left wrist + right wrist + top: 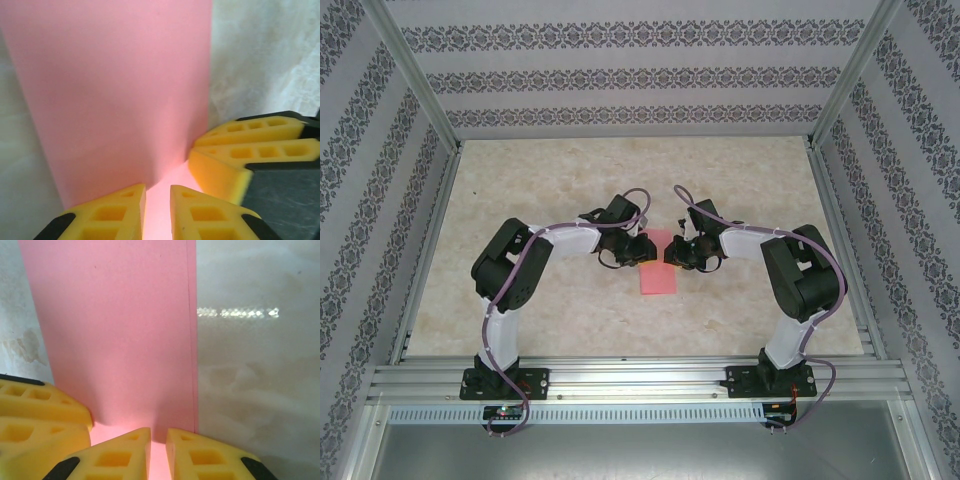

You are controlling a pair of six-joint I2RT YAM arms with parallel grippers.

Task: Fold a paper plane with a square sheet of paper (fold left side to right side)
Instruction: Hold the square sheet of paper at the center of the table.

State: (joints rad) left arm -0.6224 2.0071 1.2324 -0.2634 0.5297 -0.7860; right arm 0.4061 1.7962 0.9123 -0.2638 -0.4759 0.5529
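At table centre, both grippers press folded paper [658, 268]

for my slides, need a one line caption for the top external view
Both grippers, left gripper and right gripper, meet over the pink sheet of paper mid-table.

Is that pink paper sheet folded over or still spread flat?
Folded: the salmon-pink paper sheet looks narrow, with two layered edges along its right side.

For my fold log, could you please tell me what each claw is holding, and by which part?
Both just press on the folded pink paper about midway along its length: left claw at one edge, right claw at the opposite edge.
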